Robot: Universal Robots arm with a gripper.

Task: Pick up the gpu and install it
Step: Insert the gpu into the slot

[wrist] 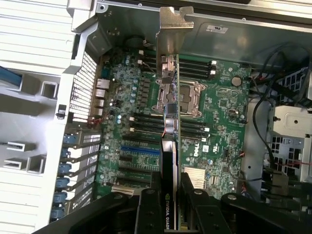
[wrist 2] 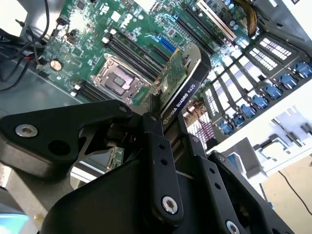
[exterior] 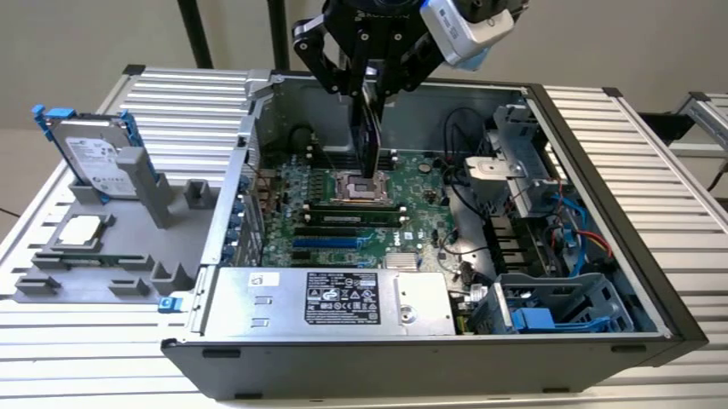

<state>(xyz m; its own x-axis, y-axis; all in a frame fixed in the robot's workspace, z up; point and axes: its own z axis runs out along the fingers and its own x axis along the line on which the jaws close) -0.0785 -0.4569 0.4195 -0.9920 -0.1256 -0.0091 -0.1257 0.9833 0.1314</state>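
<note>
**Bright, even light with glare at the edges**

Soft overhead light fills the open computer case (exterior: pixel 592 170) in the exterior view, leaving faint shadows. In the first wrist view the slatted table (wrist: pixel 29 39) glares white, the gpu (wrist: pixel 173 22) bracket gleams, and the gripper (wrist: pixel 171 192) looks near-black

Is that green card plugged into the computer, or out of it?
Out: the gpu hangs on edge in the shut tool, above the motherboard, in no slot.

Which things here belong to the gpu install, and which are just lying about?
In the job: gpu, held on edge in the gripper, jaws shut on it; motherboard with its slots, below; open computer case.
Lying about: hard drive, square silver chip, both on the grey holder at the exterior view's left.
</note>
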